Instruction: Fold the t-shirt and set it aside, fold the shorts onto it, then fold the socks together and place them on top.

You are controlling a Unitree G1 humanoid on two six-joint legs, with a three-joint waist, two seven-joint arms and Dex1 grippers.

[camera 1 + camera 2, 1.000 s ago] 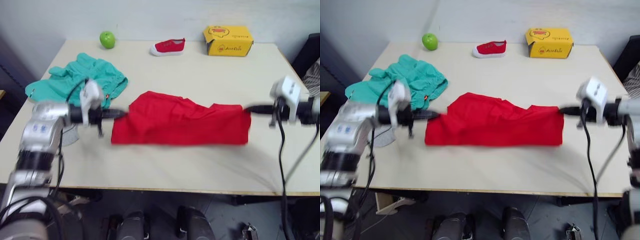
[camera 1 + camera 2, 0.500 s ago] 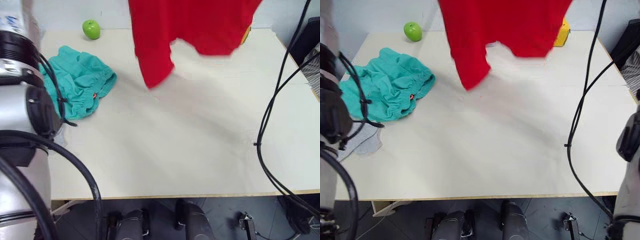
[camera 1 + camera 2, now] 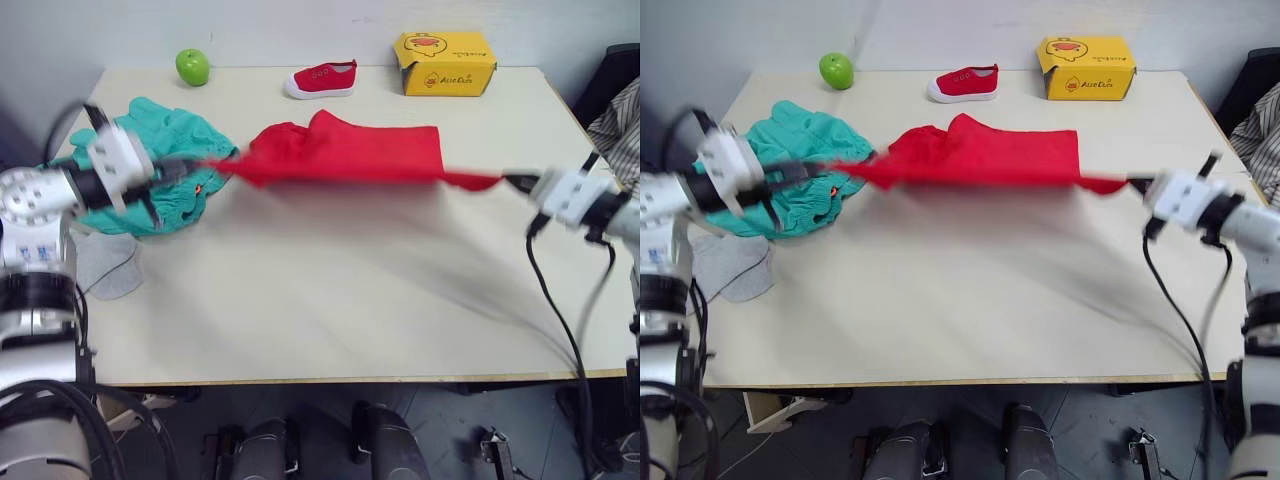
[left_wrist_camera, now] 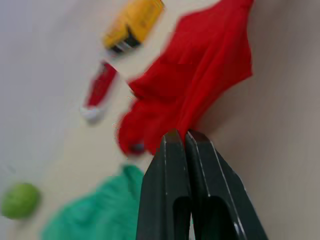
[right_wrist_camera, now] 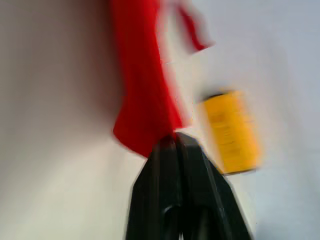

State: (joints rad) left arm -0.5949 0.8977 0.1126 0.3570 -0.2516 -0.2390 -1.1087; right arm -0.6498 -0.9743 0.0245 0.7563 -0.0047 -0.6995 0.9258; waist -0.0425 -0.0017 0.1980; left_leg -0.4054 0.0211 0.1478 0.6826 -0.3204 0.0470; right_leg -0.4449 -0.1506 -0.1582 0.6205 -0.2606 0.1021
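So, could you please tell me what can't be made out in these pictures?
- The t-shirt: its near edge is motion-blurred in the head views, so fold lines are unreadable.
- The socks: partly behind the left arm; one or two can't be told.
- The yellow box: print blurred in the right wrist view.

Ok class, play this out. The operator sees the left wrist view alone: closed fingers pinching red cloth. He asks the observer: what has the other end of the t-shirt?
Observer: The right hand is shut on that end of the t-shirt.
Operator: Where are the socks?
Observer: The socks lie near the left edge of the table, on the near side of the shorts.
Operator: Is the shirt bunched up?
Observer: No, it is pulled into a long band between the left hand and the right hand.
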